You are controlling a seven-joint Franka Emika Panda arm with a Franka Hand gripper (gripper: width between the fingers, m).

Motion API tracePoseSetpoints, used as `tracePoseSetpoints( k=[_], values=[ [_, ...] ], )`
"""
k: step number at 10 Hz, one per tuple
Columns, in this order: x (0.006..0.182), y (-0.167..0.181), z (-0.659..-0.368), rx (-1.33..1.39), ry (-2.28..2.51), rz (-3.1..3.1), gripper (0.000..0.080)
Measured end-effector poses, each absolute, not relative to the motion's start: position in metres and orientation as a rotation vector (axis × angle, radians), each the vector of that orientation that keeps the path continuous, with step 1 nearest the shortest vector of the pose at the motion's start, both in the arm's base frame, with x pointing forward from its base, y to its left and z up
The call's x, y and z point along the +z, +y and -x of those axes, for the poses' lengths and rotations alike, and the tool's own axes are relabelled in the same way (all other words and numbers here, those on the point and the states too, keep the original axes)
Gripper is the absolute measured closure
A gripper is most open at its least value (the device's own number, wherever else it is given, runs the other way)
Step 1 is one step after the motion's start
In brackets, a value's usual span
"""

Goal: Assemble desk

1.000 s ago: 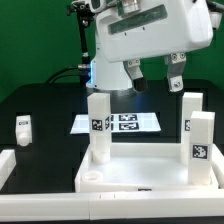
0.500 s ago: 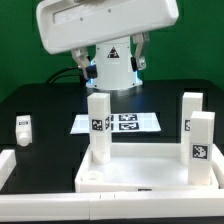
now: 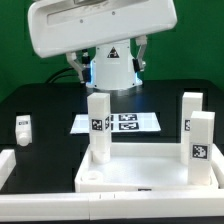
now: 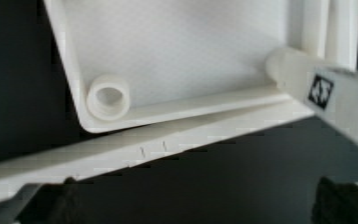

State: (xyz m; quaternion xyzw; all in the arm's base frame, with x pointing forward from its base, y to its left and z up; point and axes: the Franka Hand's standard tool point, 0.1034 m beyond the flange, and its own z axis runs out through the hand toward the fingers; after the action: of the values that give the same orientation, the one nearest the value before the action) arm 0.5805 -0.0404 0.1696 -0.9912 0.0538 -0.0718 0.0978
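The white desk tabletop point(image 3: 140, 172) lies flat at the front of the exterior view. Three white block legs stand upright on it: one on the exterior view's left point(image 3: 98, 128) and two on its right point(image 3: 190, 115) point(image 3: 202, 148). A fourth leg point(image 3: 23, 128) lies loose on the black table at far left. My gripper point(image 4: 194, 205) hangs open and empty high above the tabletop. The wrist view shows a tabletop corner with a round hole point(image 4: 110, 97) and a tagged leg point(image 4: 323, 87). In the exterior view the dark fingers point(image 3: 141, 52) show under the arm's big white housing point(image 3: 100, 35).
The marker board point(image 3: 120, 123) lies flat behind the tabletop. A low white rail point(image 3: 10, 165) runs along the table's front left and also shows in the wrist view point(image 4: 158, 150). The arm's base point(image 3: 110, 70) stands at the back.
The arm has swung toward the exterior view's left, so its housing now fills the upper left. The gripper stays open. The tabletop and legs have not moved.
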Motion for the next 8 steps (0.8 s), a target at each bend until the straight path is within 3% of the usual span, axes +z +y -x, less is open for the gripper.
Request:
tracePoseSetpoints(
  k=[2, 4, 8],
  values=[
    [0.152, -0.083, -0.545, -0.200, -0.134, 2.961, 0.0150],
    [0.149, -0.128, -0.539, -0.197, -0.333, 2.982, 0.0150],
    [0.149, -0.130, -0.536, -0.214, -0.354, 2.985, 0.0150]
  ],
)
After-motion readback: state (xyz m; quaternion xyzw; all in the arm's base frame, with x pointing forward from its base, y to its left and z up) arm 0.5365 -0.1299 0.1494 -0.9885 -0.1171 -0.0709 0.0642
